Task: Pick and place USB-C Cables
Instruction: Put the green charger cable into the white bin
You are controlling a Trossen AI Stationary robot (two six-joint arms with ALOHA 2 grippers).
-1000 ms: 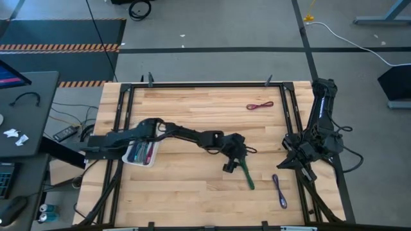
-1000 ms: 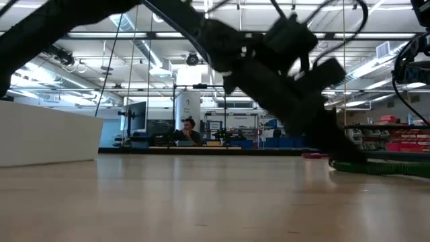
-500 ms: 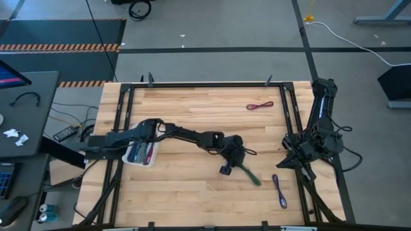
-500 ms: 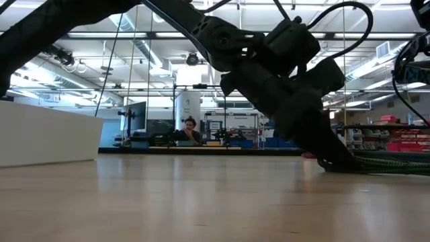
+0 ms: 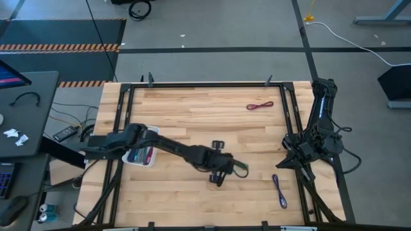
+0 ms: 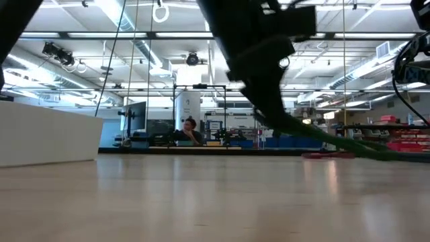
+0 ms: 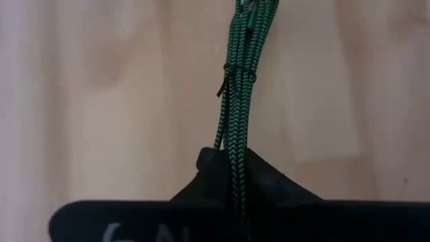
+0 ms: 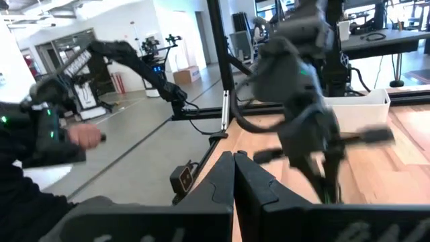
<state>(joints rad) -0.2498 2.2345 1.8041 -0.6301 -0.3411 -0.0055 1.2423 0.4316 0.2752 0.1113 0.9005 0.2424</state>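
While the right arm sits parked off the table's right edge with its gripper [image 8: 234,176] pinched fully together on nothing, the left gripper [image 5: 221,174] does all the work out near the middle of the table [image 5: 192,102]. Its fingers are clamped on the green cable [image 7: 240,101], gripping the bundle near 1 end so the rest trails out past the fingertips. In the low view that free end slopes down toward the wood, so the pinch looks meant for carrying it, not dragging.

2 more cables sit loose on the table: a red cable [image 5: 259,106] near the far right corner and a purple cable [image 5: 279,190] by the near right edge, well apart from each other. The white tray [image 5: 151,158] on the left side already has some coloured cables lying in it, and that's probably where the green one is headed, since the left arm's base is right beside it.
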